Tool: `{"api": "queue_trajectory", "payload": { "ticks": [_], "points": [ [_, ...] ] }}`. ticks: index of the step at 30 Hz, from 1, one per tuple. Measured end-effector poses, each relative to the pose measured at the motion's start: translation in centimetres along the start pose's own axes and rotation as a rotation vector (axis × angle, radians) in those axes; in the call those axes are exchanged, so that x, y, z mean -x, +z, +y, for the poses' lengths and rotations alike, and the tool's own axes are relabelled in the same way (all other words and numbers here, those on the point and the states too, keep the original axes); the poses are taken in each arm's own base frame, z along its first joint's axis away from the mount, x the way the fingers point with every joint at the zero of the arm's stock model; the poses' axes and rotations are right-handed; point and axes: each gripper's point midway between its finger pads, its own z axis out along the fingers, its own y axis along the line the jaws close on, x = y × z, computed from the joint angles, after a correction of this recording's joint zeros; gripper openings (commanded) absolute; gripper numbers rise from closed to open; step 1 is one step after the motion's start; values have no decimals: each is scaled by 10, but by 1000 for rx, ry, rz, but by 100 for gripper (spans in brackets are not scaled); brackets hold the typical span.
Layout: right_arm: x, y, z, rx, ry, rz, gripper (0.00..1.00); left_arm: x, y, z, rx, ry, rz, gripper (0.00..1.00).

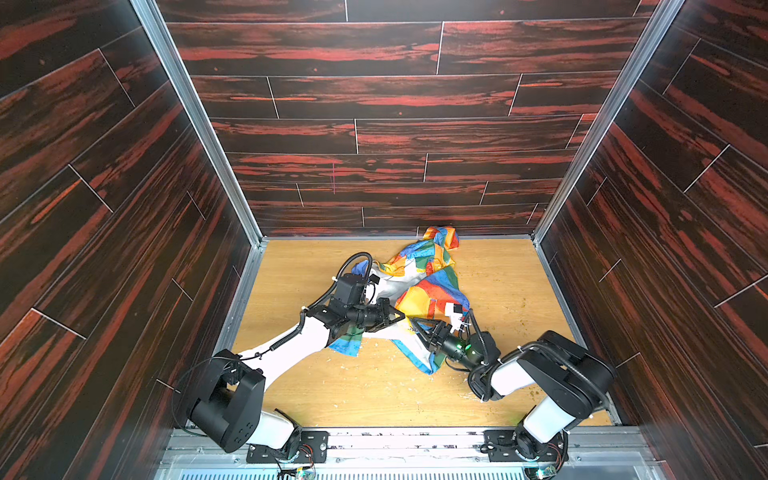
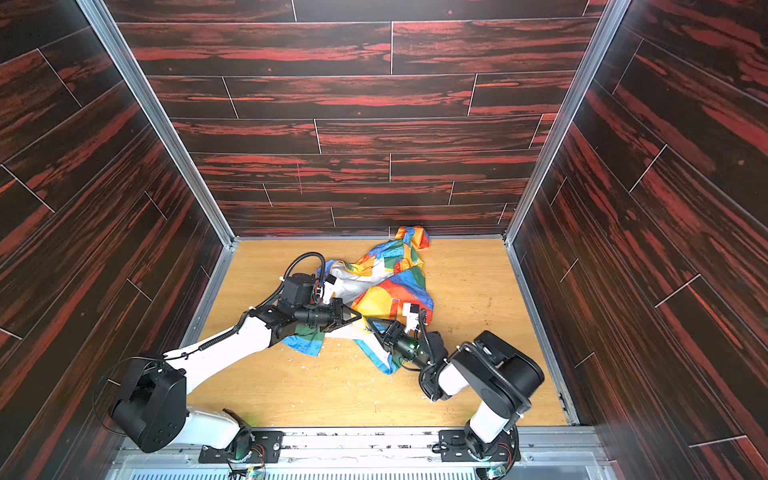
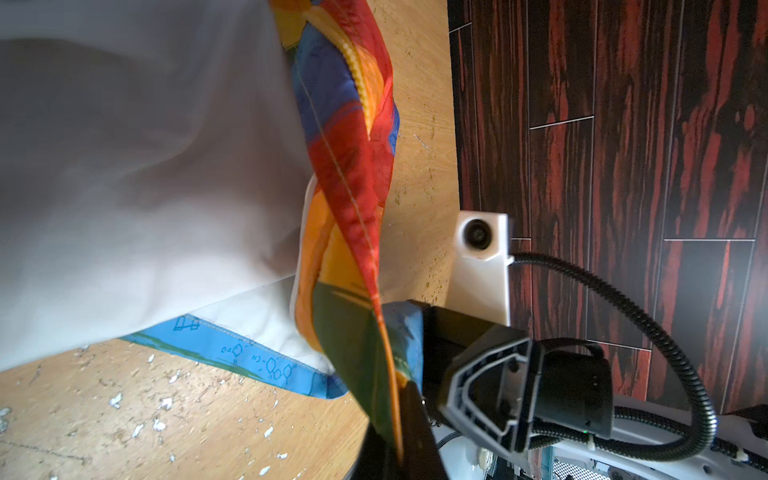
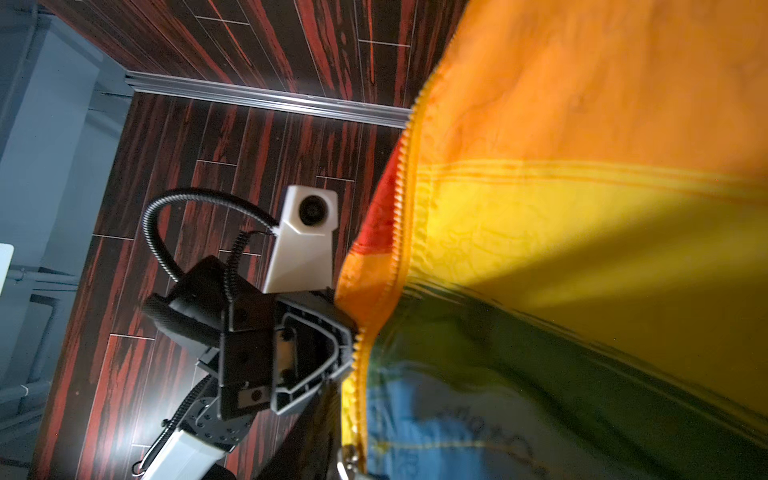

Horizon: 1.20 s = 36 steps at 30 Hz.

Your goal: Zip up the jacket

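The jacket [image 1: 432, 286] [image 2: 395, 291] lies crumpled on the wooden table, colour blocks up and white lining showing. My left gripper [image 1: 399, 318] [image 2: 357, 318] is shut on the jacket's front edge; in the left wrist view the green and orange fabric [image 3: 349, 332] runs into its closed jaws [image 3: 399, 415]. My right gripper [image 1: 413, 322] [image 2: 370, 322] meets that edge tip to tip from the right. In the right wrist view the yellow zipper [image 4: 401, 199] runs down to a metal pull [image 4: 347, 459] at the jaws [image 4: 353, 453]. One dark finger [image 4: 307, 436] shows; fabric hides the other.
The table [image 1: 374, 395] carries scattered white flecks. Dark red wood-pattern walls [image 1: 374, 137] close in the back and both sides. A metal rail [image 1: 395, 453] with both arm bases runs along the front. The jacket's far end touches the back wall.
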Motion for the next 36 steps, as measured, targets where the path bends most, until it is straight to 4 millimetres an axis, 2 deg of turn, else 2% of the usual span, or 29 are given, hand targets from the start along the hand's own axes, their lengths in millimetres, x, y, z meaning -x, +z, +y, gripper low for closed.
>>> {"api": "queue_trajectory", "payload": {
  "ticks": [4, 8, 9, 11, 13, 15, 23, 28, 33, 35, 36],
  "points": [
    [2, -1, 4, 8, -14, -5, 25, -4, 1, 5, 0, -9, 9, 0],
    [1, -1, 2, 1, -20, 4, 7, -1, 0, 4, -9, -11, 3, 0],
    [0, 0, 1, -1, -23, 8, 3, -1, -1, 4, -12, -13, 0, 4],
    [0, 0, 0, -10, -29, 13, 0, 1, -1, 3, -25, -17, -7, 30],
    [-1, 1, -2, -20, -37, 18, 0, 2, 0, 3, -40, -32, -15, 48],
    [-1, 1, -3, -34, -47, 21, 0, 1, 1, 3, -63, -60, -23, 55],
    [-7, 8, 5, -62, -125, 50, 0, 1, 3, 4, -135, -150, -55, 56],
    [-10, 12, 3, -84, -154, 66, 0, 8, 7, 2, -162, -172, -68, 48],
    [-10, 9, -3, -111, -168, 61, 0, 9, 17, 12, -157, -206, -61, 41],
    [-9, 6, -2, -116, -176, 54, 0, 8, 20, 17, -148, -219, -54, 43],
    [-9, 4, -1, -119, -184, 49, 0, 7, 23, 19, -145, -224, -49, 48]
  ]
}}
